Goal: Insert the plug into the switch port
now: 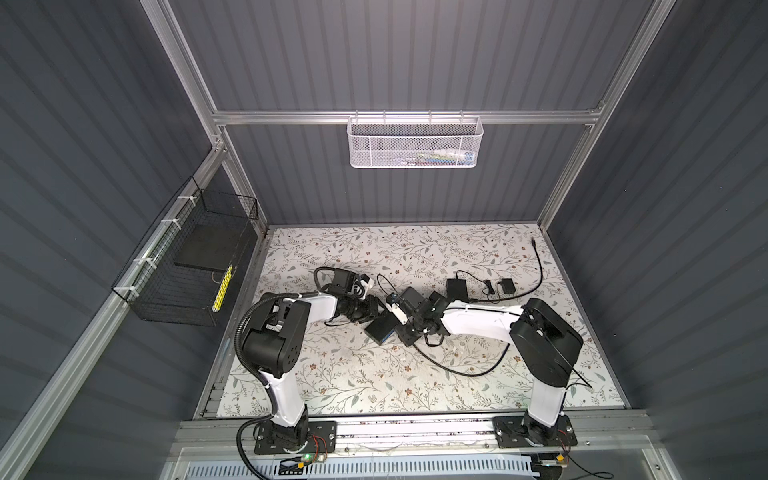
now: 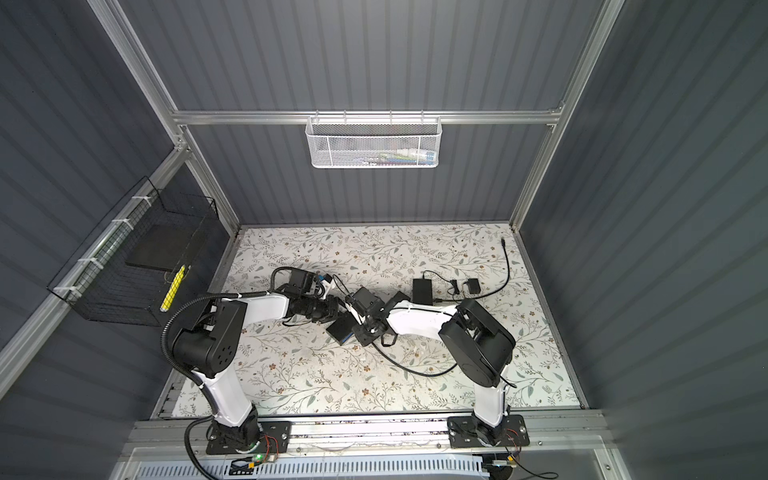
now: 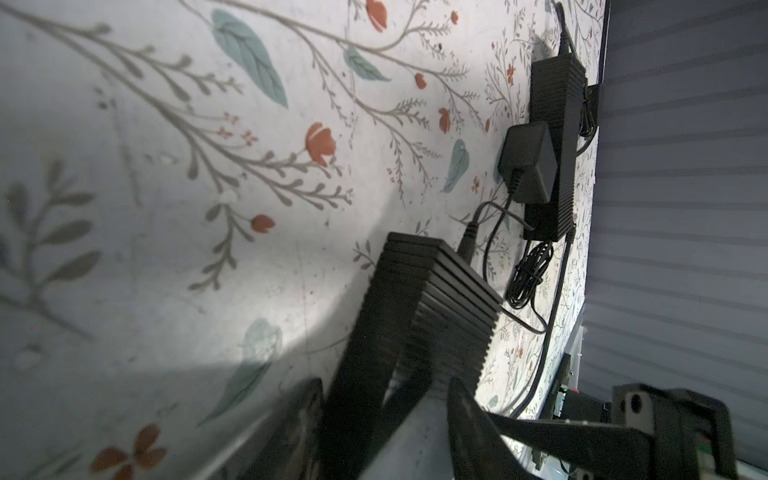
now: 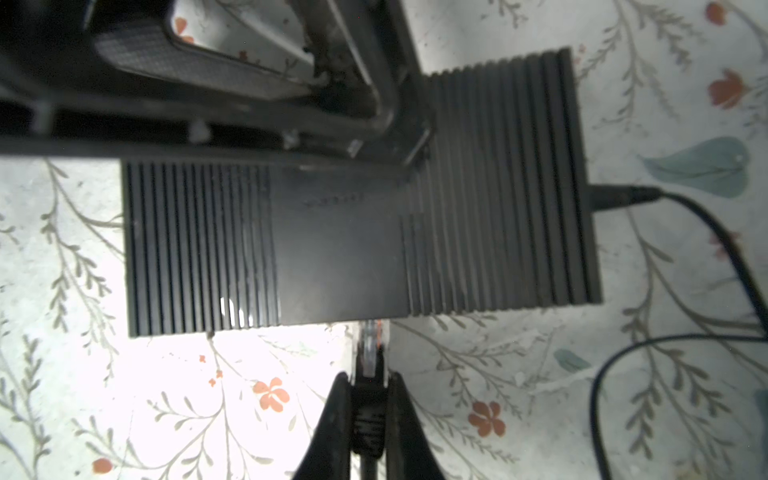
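Dark ribbed walls box in a floral-printed counter (image 1: 374, 382), and in both top views the black, finned switch (image 1: 379, 329) lies near its middle. The left fingers (image 3: 467, 415) straddle the switch from about 11 o'clock, part open around it. The right fingers (image 4: 332, 415) reach in from about 3 o'clock, closed tight on the black boot of the plug (image 4: 369, 353). The plug's clear head meets the switch's near edge. The port is hidden under that edge, so I cannot tell how deep the plug sits. A power lead (image 4: 623, 197) is seated in a neighbouring side of the switch. A power brick (image 1: 456, 289) and a small adapter (image 1: 507, 286) lie at about 1 o'clock, apart from the switch. The plug looks light and rigid, but its clear head and latch tab are probably brittle, so the boot behind the head is the sound place to hold it, as it is held now. Its cable (image 1: 457, 370) loops stiffly across the counter and will likely tug the plug off line. The switch seems light enough to skid on the smooth print, so it is best held by its flat sides.
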